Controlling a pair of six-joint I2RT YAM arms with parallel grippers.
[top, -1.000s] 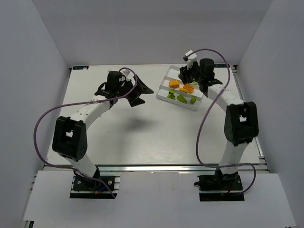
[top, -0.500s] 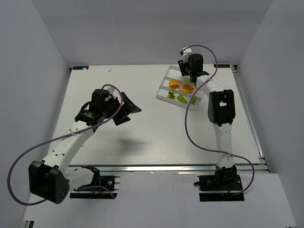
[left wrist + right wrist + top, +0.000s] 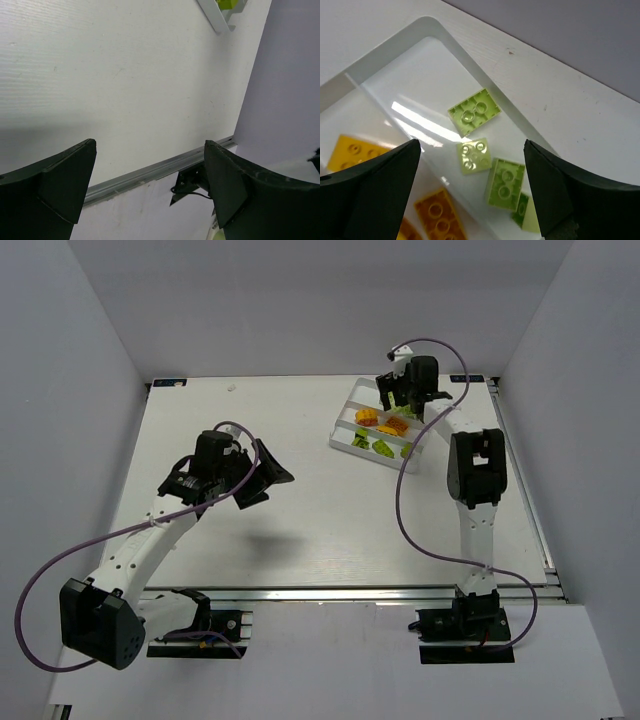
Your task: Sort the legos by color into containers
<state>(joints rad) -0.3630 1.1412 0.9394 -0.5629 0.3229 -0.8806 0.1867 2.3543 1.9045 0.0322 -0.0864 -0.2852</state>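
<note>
The white tray [image 3: 344, 419] stands at the back right of the table. Orange legos [image 3: 367, 417] lie in its middle compartment, lime-green legos [image 3: 382, 449] in the near one. My right gripper [image 3: 398, 402] hovers open and empty over the tray's far side. In the right wrist view, my open gripper [image 3: 471, 145] is above several green legos [image 3: 474, 111] in one compartment of the tray [image 3: 450, 42], with orange legos [image 3: 440, 217] past the ridge. My left gripper [image 3: 268, 480] is open and empty above bare table at centre left, also shown in its wrist view [image 3: 149, 145].
The tray's corner [image 3: 215, 19] holding a green brick [image 3: 227, 4] shows at the top of the left wrist view. The table's metal front rail [image 3: 150, 172] lies below. Grey walls enclose the table on three sides.
The left arm has drawn its open gripper back toward the near left. The right arm has straightened up and shifted its gripper slightly over the tray's far side.
</note>
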